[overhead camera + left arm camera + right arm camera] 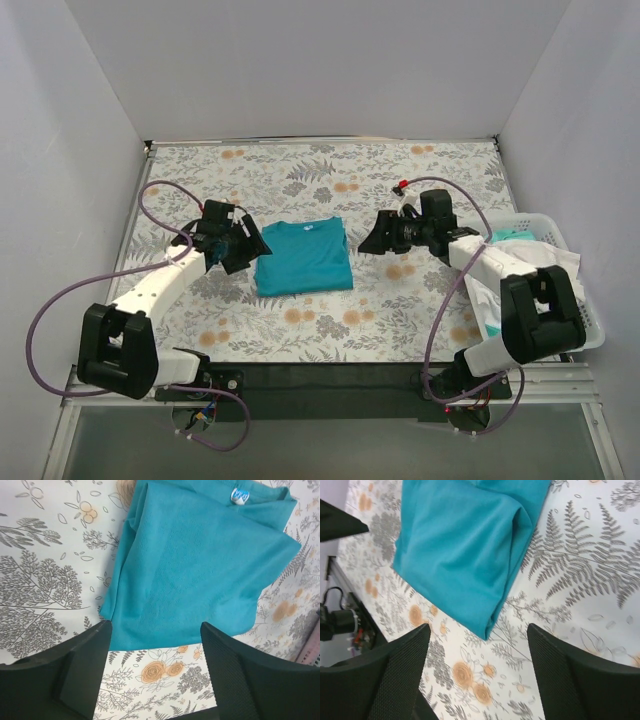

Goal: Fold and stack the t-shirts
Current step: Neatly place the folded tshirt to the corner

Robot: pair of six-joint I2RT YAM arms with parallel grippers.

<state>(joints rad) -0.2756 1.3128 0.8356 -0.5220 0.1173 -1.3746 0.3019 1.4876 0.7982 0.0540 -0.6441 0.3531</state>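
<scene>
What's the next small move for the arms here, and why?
Probably move the left gripper to the teal t-shirt's left edge to grip it. The teal t-shirt lies folded on the table. The left gripper and the right one are open, holding nothing, and crumpled white and aqua cloth sits in the basket.

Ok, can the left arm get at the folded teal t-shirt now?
Probably yes: the left end effector, open, hangs right beside the left edge of the teal t-shirt, and nothing lies between them.
</scene>
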